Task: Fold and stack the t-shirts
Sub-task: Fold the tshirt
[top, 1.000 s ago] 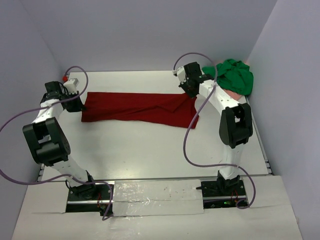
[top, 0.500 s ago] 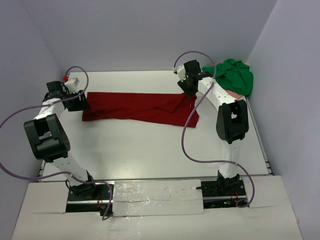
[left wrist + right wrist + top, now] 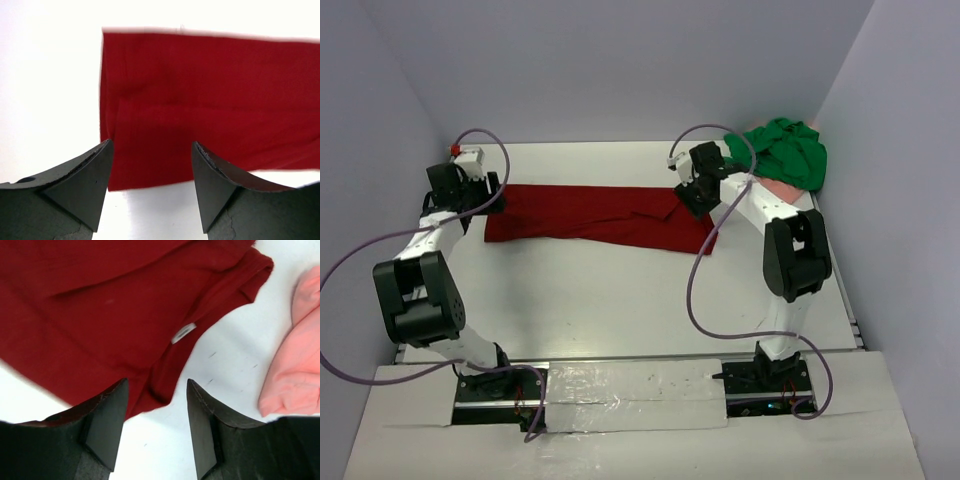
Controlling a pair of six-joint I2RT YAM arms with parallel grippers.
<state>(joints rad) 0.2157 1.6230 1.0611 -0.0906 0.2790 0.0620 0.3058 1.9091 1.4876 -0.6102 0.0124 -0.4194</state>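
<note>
- Working at a white table (image 3: 620, 290), boxed in by pale lilac walls on three sides.
- Found the dark red t-shirt (image 3: 590, 215) lying flat as a long folded band across the far half of the table, running left to right between the two arms.
- Logged left jaws as released: spread apart, gripping nothing, poised over the band's left end. In the left wrist view, saw the cloth (image 3: 210, 95) down on the table, its short left edge and near corner framed in the gap, untouched.
- Logged right jaws as released too: spread apart over the band's right end. In the right wrist view, saw red cloth (image 3: 90, 305) beneath and beyond them, one hemmed edge crossing the gap, not pinched.
- Noted the green t-shirt (image 3: 785, 150) bunched in the far right corner, sitting on the pale pink t-shirt (image 3: 295, 365). Saw a strip of bare table between the pink cloth and the red shirt's right end.
- Compared with one second ago: both jaws then clamped on the shirt's two ends, now parted. Left wrist now nearer the far wall. Right end's far corner, then drawn up towards the right jaws, now down flat.
- Spotted a small white tag (image 3: 183, 333) sewn to the red shirt near its right end; lettering too small to read.
</note>
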